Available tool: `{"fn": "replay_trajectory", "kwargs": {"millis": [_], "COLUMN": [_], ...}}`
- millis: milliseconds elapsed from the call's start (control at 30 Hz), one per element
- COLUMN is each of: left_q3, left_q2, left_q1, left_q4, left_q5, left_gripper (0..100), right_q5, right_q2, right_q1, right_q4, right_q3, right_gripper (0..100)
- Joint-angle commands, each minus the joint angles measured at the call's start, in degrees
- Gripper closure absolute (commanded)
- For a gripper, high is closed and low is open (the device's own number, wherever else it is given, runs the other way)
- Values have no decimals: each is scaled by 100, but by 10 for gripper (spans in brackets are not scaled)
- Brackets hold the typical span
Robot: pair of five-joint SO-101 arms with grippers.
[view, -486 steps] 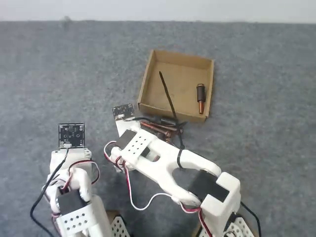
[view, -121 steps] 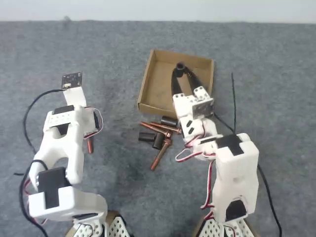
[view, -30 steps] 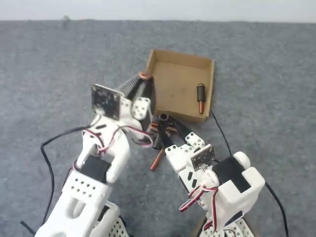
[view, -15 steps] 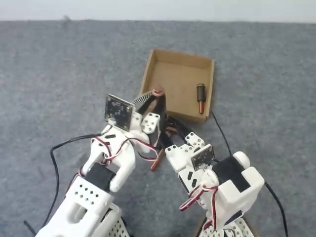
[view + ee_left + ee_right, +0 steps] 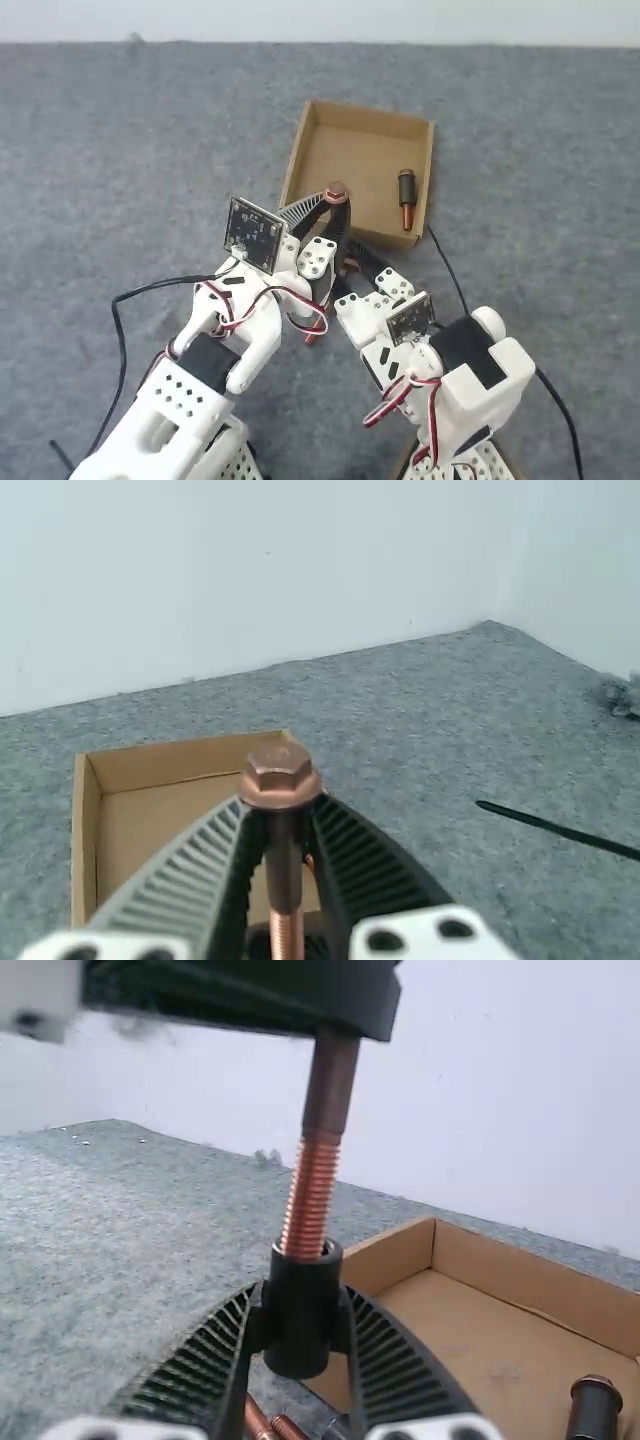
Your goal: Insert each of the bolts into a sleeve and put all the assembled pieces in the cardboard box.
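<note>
The left gripper [image 5: 280, 812] is clamped on a copper bolt [image 5: 279, 776] just under its head, holding it upright. Right below it, the right gripper [image 5: 300, 1328] pinches a black sleeve [image 5: 298, 1295]. The bolt's threaded tip is only just entering the sleeve's mouth, so this pair looks barely started. Beyond them, one assembled piece [image 5: 406, 199] already lies in the cardboard box [image 5: 298, 160]. At least two loose bolts [image 5: 263, 1423] lie on the carpet [image 5: 120, 150] beneath the arms, so I'd judge most of the job remains.
</note>
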Motion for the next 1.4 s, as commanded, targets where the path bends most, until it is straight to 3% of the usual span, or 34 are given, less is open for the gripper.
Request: {"fn": "replay_trajectory", "kwargs": {"millis": [0, 1367], "left_q3": [-31, 435], "left_q2": [-220, -193], "left_q1": [9, -123], "left_q4": [-26, -958], "left_q5": [18, 18], "left_gripper": [989, 989], "right_q5": [-35, -26], "right_q2": [-207, -207], "right_q1": [-40, -40], "right_q4": [-119, -119], "right_q3": [149, 149], "right_gripper": [993, 993]}}
